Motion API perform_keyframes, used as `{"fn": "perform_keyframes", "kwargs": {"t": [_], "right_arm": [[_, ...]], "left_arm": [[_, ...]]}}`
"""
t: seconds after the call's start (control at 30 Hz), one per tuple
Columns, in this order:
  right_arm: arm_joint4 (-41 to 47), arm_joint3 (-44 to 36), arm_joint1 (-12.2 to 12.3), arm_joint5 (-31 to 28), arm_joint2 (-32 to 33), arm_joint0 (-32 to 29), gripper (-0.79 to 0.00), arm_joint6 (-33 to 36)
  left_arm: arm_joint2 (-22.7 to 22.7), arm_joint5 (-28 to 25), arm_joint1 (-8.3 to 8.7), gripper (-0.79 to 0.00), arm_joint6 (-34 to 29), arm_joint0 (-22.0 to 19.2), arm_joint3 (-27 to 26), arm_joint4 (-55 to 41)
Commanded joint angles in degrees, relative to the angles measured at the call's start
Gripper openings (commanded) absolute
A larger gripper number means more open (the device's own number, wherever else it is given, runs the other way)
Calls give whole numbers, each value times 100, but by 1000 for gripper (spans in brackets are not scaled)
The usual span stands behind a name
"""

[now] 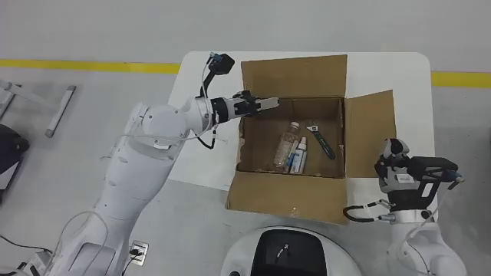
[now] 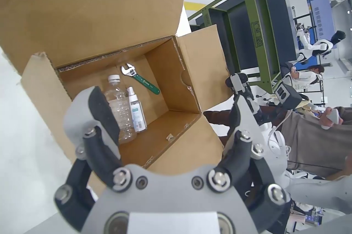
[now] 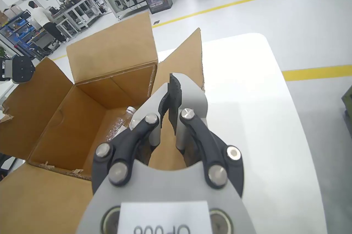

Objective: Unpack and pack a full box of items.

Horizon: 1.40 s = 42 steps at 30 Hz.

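An open cardboard box stands on the white table with its flaps folded out. On its floor lie a clear plastic bottle, a small white spray bottle and a green-handled wrench. My left gripper hangs open over the box's far left corner, nothing between its fingers. In the left wrist view the bottle, spray bottle and wrench lie below it. My right gripper is shut on nothing, beside the box's right flap; the bottle's cap shows past it.
Bare table top stretches to the right of the box up to the rounded edge. A narrower strip of table lies left of the box under my left arm. Yellow floor tape runs behind the table.
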Motion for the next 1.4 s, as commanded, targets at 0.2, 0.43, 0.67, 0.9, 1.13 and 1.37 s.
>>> {"fn": "perform_keyframes", "kwargs": {"t": [0.2, 0.43, 0.67, 0.9, 1.13, 1.37], "right_arm": [[150, 170, 6, -152, 271, -10, -785, 173], [146, 364, 13, -359, 386, 56, -785, 356], [116, 575, 7, -508, 362, 123, -785, 447], [90, 752, -2, -562, 359, 123, -785, 433], [21, 828, -7, -598, 378, 133, -785, 429], [-16, 872, -16, -641, 358, 121, -785, 450]], "left_arm": [[-2, 193, 24, 0, 211, -27, 178, 357], [-26, 375, 41, 0, 344, -87, 456, 546], [57, 624, 40, 0, 550, -157, 742, 792], [208, 863, 17, 0, 620, -254, 1011, 798], [420, 943, -7, 0, 704, -328, 1237, 922], [547, 848, -55, 0, 785, -393, 1550, 591]]}}
